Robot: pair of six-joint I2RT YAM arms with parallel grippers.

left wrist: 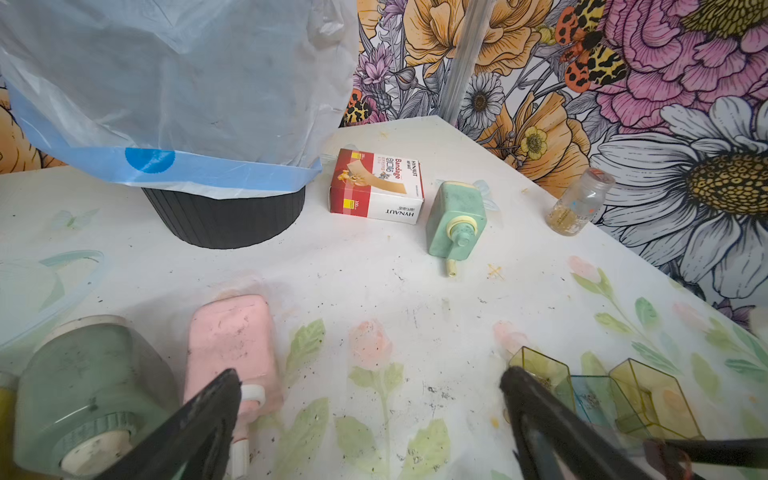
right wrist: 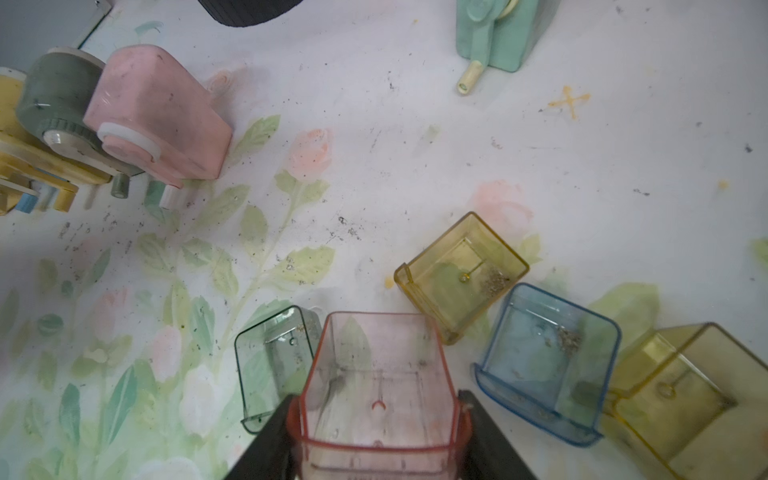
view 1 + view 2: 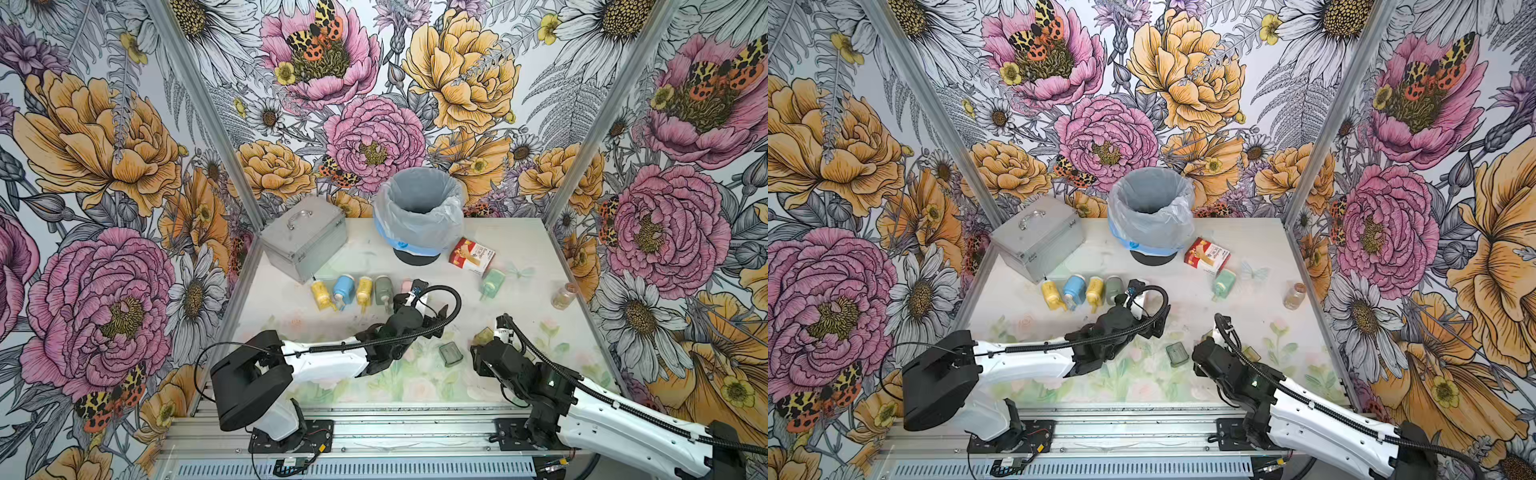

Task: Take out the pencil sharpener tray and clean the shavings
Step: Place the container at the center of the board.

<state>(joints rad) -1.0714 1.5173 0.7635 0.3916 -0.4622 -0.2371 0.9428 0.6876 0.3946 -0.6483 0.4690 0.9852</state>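
The white tabletop printed with faded roses and leaves (image 3: 365, 259) carries everything. Largest on it is the black ribbed waste bin lined with a pale blue plastic bag (image 3: 415, 232), upright and well beyond the left pincer (image 1: 369, 376). The silver metal case with a handle (image 3: 303, 239) sits beyond that pincer too, off to its left.

The left pincer's jaws are spread wide with nothing between them. Just beside one of its fingers (image 1: 208, 415) lies the pink plastic pencil sharpener (image 1: 228, 336), the nearest of a row of five. Next to it are the grey-green sharpener (image 1: 83, 374), a yellow sharpener (image 3: 364, 291), the blue sharpener (image 3: 345, 286) and a second yellow sharpener (image 3: 322, 294), each farther to the pincer's left. The mint-green sharpener (image 1: 455, 216) lies apart, beyond and to the right, near the red-and-white cardboard bandage box (image 1: 376, 187).

The right pincer (image 2: 378, 397) is clamped on the clear reddish-pink plastic sharpener tray (image 2: 378, 365), one finger on each side wall. Just beside it, towards the left arm, lies the clear green tray (image 2: 274, 357). On its other side are the clear yellow tray (image 2: 457, 274), the clear blue tray (image 2: 544, 357) and a second clear yellow tray (image 2: 681, 395). The small glass jar (image 1: 577, 208) stands well beyond, to the right.

The shavings (image 2: 345, 222) are dark flecks scattered over the tabletop between the two pincers. Small heaps of them also lie inside the first yellow tray and the blue tray.
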